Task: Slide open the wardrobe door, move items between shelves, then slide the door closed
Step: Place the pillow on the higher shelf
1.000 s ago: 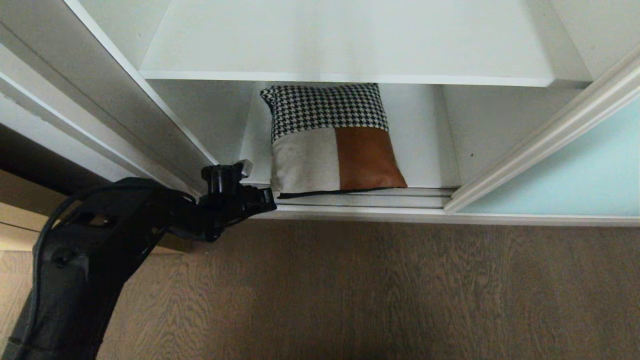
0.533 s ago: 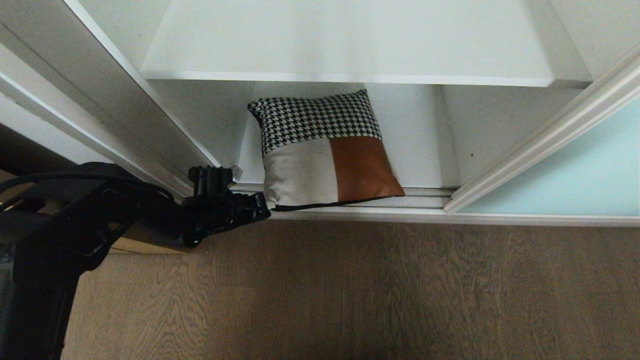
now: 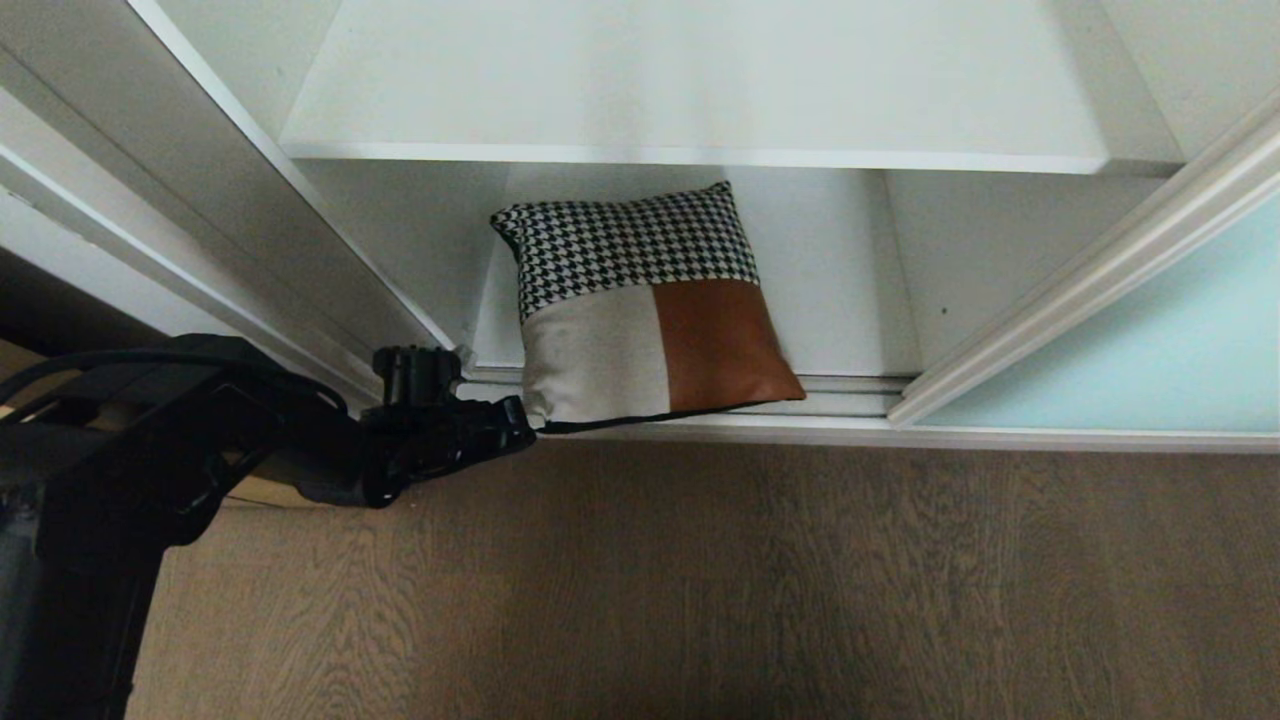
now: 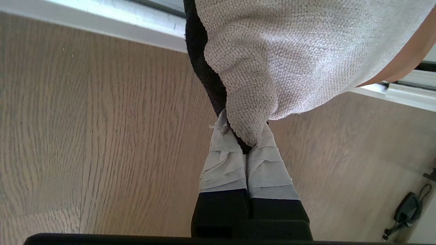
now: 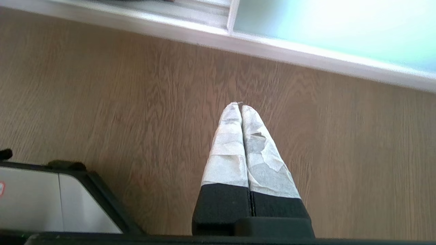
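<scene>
My left gripper (image 4: 243, 137) has its two taped fingers (image 4: 223, 163) pressed tight together on one corner of the cushion (image 3: 640, 305). The pinched corner is the beige one at the front, on the side nearest the wardrobe's left wall. It sticks out past the front edge of the bottom shelf (image 3: 850, 330), just over the wooden floor (image 3: 700, 580).

There is one cushion. It is square, so I cannot pick a long side. It lies tilted, with its patterned face turned up and toward me. Its black-and-white check band points to the back of the shelf. Its beige patch and its rust-orange patch sit along the front edge. A thin black edge runs along the front of it, over the door rails. The orange corner rests on the rails.

I can see two shelves. The upper shelf (image 3: 690, 90) has nothing on it that I can see. The bottom shelf holds the one cushion, closer to its left end than its right.

The sliding wardrobe door (image 3: 1150, 350) is pale blue-green glass. It stands pushed over to the right end, apart from the cushion.

My right gripper (image 5: 240, 109) hangs over the floor near the wardrobe's front rail. Its two fingers are pressed together and hold nothing.
</scene>
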